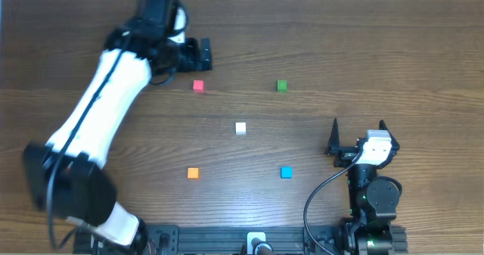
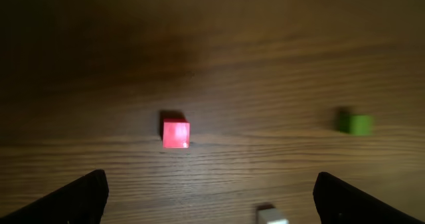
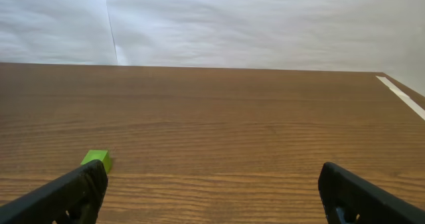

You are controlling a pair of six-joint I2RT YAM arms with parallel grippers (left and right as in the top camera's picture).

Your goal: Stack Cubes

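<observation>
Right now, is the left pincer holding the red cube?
No, the red cube sits alone on the table, out ahead of the open left pincer, which touches nothing.

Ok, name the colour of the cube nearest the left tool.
Red; the cube shows best in the left wrist view.

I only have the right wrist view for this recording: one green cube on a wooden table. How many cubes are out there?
Observer: Five: the green cube, a red cube, a white cube, an orange cube and a blue cube.
Operator: Any stacked yet?
Observer: No, all five sit apart on the table.
Operator: Where's the other arm?
Observer: The left gripper is open, close to the red cube, not holding it.
</observation>
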